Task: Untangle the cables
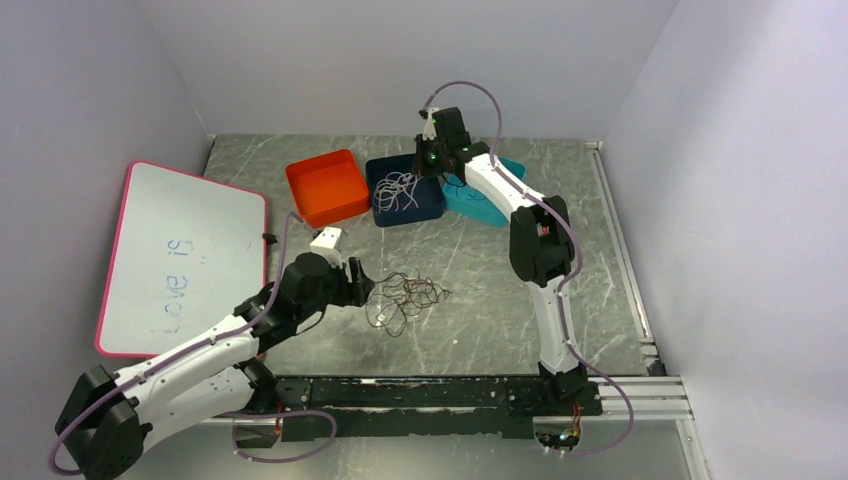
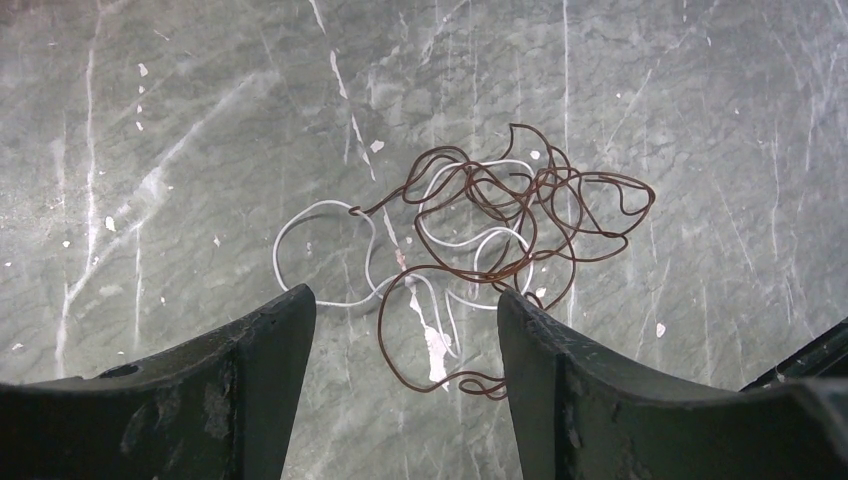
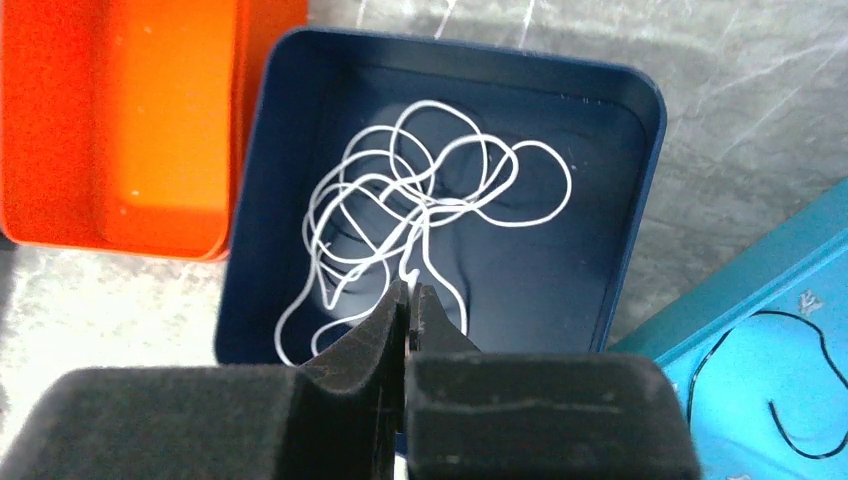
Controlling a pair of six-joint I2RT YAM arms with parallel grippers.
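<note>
My left gripper (image 2: 405,300) hangs spread over the tangle (image 2: 490,225), which lies mid-counter, toward the near edge. The clump sits just ahead of my fingers, its long axis running finger to finger, with one loop reaching in between them. This arm is by far the nearer. My wrist view shows a white strand (image 2: 276,255) threaded through the brownish-red cable (image 2: 381,325); from above it barely shows. My right gripper (image 3: 410,300), pressed together, hovers over the navy tray (image 3: 630,200) holding a loose white cable (image 3: 420,190). I cannot tell whether it nips that cable.
</note>
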